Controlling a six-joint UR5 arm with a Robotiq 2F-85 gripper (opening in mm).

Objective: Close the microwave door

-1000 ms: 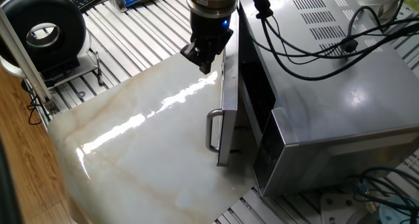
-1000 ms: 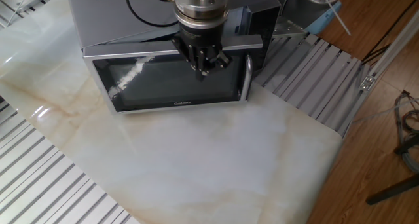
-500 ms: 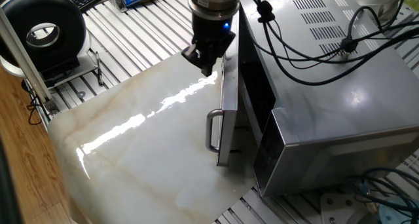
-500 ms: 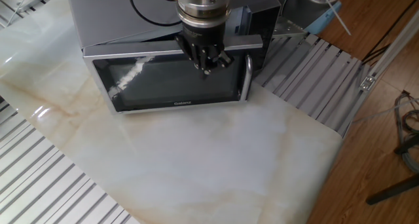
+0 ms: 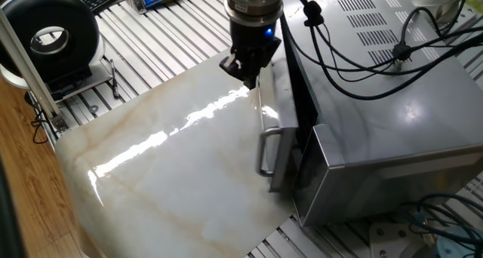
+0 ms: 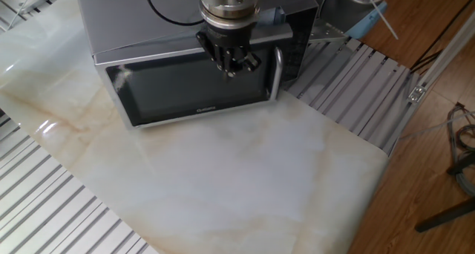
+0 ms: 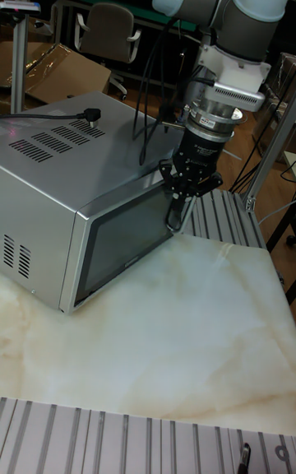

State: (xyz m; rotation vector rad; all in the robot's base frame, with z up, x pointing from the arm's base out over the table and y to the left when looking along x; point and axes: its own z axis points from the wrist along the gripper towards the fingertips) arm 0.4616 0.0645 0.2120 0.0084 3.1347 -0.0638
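Microwave door (image 5: 273, 148) in one fixed view hangs a little ajar, its handle (image 5: 266, 152) end standing off the microwave (image 5: 392, 115) with a dark gap behind, while the far, hinged end lies close to the body. The gripper (image 5: 247, 68) hangs above the door's upper edge toward the handle end, its fingers (image 5: 253, 75) pointing down at the silver front. Whether they are spread or pressed together I cannot tell here. A round black-and-white device (image 5: 49, 39) stands well apart at the far left, beyond the marble worktop (image 5: 151, 175).

From the other fixed view, the door (image 6: 197, 90) looks nearly flush across the microwave (image 6: 141, 20), the vertical bar handle (image 6: 277, 74) at its right. The gripper (image 6: 231, 61) sits against the upper part of the glass, left of the handle. The fingers (image 6: 236, 61) appear bunched close, holding nothing, though the gap between them is not clear.

In the tall fixed view the gripper (image 7: 182, 194) rests at the right edge of the door (image 7: 127, 243), fingers (image 7: 176, 215) close together and empty.

By my judgement the door is stiff, light and swings freely on its hinge, with a latch that needs a firm last shove. No grip is called for: a flat push on the metal frame near the handle works best, sparing the glass.
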